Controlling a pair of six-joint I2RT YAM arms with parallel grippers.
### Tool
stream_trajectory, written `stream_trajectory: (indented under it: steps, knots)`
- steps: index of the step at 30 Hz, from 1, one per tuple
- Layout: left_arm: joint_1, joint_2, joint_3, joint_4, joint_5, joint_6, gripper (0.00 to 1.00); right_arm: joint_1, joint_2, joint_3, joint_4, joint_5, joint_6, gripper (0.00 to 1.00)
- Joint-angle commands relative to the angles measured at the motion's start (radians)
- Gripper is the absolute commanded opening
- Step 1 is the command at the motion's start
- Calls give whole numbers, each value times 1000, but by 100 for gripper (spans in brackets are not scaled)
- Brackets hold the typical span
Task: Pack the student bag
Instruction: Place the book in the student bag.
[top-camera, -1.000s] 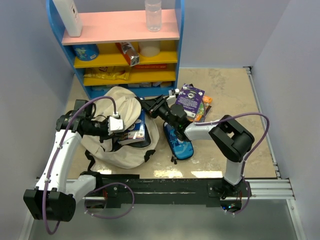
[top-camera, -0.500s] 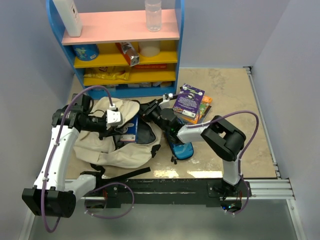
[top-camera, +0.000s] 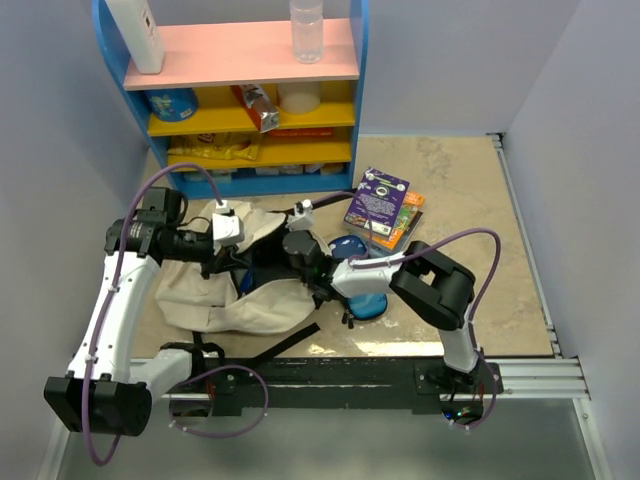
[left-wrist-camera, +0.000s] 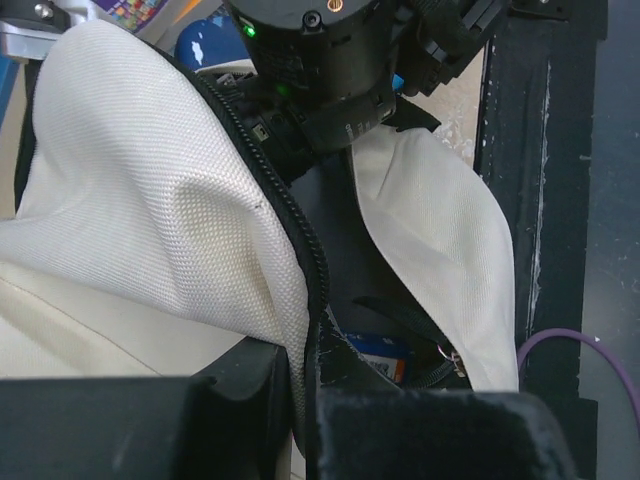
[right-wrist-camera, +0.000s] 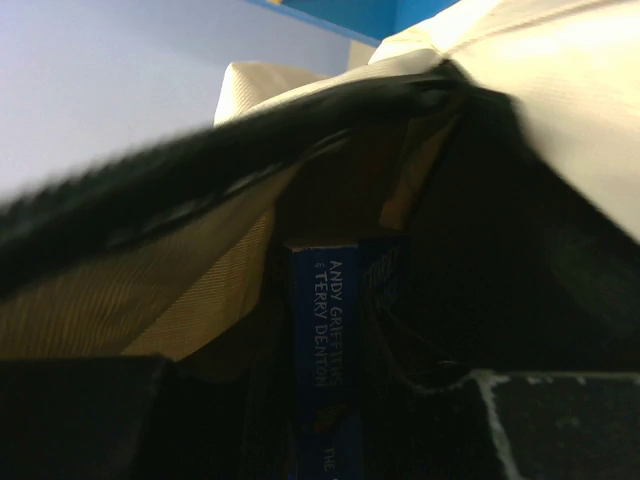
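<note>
1. The left gripper (left-wrist-camera: 305, 378) was closed on the black zipper edge of the bag (top-camera: 215, 295), pinching the cream cloth at the left side of the opening and holding it raised.
2. The right gripper (right-wrist-camera: 315, 378) was inside the bag's mouth. Its jaws stood only a little apart, with the spine of the blue book (right-wrist-camera: 325, 335) between them. I could not tell whether either finger touched that book.
3. The bag lay on the bench (top-camera: 460, 190) at the near left, between the two arms, with its opening facing right and its dark lining showing.
4. The blue book stood upright in the bag, its spine towards the right wrist camera with white lettering running down it.
5. From the left wrist, a corner of the same book showed deep in the opening, below the right arm's black wrist.
6. A blue pencil case (top-camera: 372, 303) lay just right of the bag, partly under the right arm.
7. A purple book (top-camera: 377, 200) lay on a small stack farther back and to the right, apart from the bag.
8. A shelf (top-camera: 240, 60) stood at the far side, with a clear bottle (top-camera: 306, 30) on its pink top.
</note>
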Motion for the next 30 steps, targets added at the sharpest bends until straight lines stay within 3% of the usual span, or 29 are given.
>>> stream_trajectory:
  steps: [1, 3, 4, 5, 9, 10, 14, 20, 24, 27, 30]
  knots:
    - [-7, -1, -35, 57, 52, 28, 0, 23, 0, 90, -14, 45, -17, 9]
    - [-7, 2, -69, 59, 19, 52, 0, 20, -10, 99, -122, 52, -34, 23]
    - [-7, 0, -84, 66, -23, 54, 0, 15, -17, 110, -161, 54, -40, 37]
    - [-7, -3, -118, 80, -45, 52, 0, 12, -21, 111, -235, 54, -42, 43]
    - [-6, -29, -206, 211, -134, 7, 0, 0, -81, 50, -262, -1, -91, 72]
    - [-5, -42, -223, 235, -160, -1, 0, -5, -125, 12, -274, -4, -105, 75]
    - [-6, -67, -284, 318, -197, -35, 0, -22, -277, -132, -239, -64, -207, 79]
    - [-5, -66, -255, 281, -163, -18, 0, -114, -463, -274, -266, -113, -243, 87]
    - [-5, -59, -230, 255, -157, -18, 0, -193, -567, -274, -422, -18, -245, 83]
    - [-5, -69, -232, 246, -160, -18, 0, -301, -670, -283, -566, 67, -231, 84]
    - [-5, -79, -249, 269, -160, -30, 0, -457, -684, -260, -674, 50, -263, 86]
